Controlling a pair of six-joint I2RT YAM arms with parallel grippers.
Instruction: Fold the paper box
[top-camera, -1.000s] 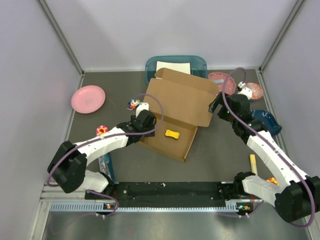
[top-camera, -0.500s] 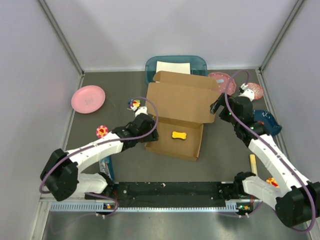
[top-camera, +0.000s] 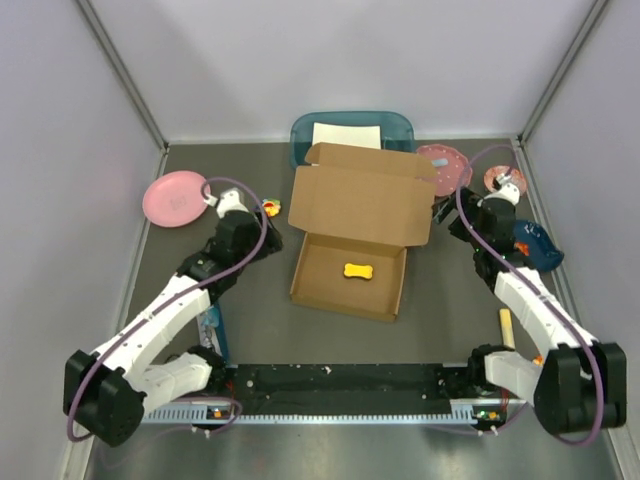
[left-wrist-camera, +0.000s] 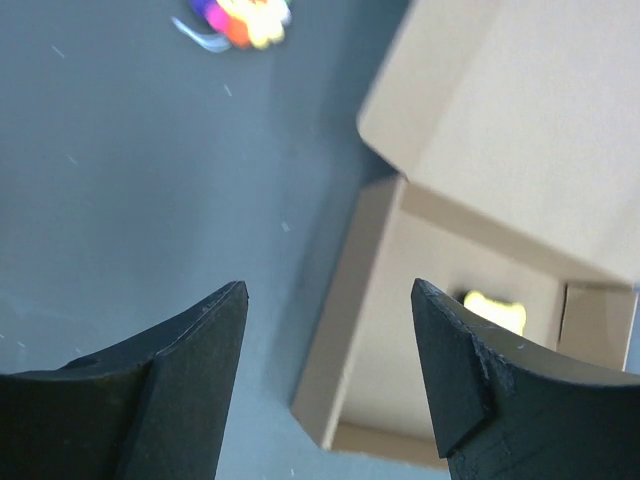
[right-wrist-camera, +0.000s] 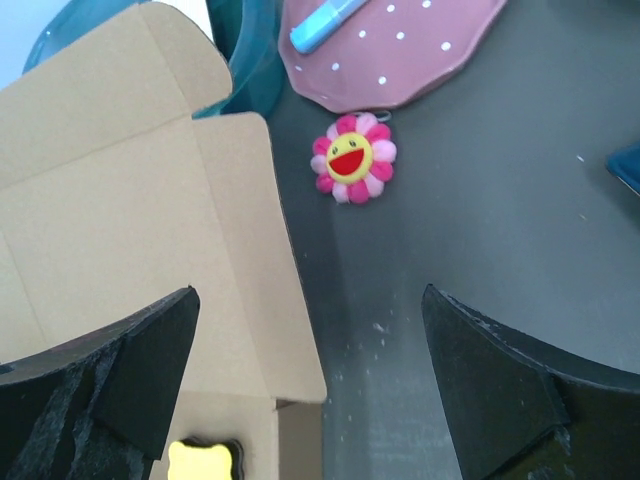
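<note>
Visibly plain brown, the paper box (top-camera: 360, 205) lies open.

Brown cardboard box (top-camera: 352, 240) lying mid-table, tray walls standing up, lid leaning open toward far side, yellow bone-shaped piece (top-camera: 357, 270) sitting inside.

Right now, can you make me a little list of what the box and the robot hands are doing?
paper box: lid open, tray walls standing
inside the paper box: yellow bone-shaped toy
left gripper: open, empty, left of the box, not touching it
right gripper: open, empty, by the lid's right edge
nearby: smiling flower toy, pink plate, teal bin
</note>
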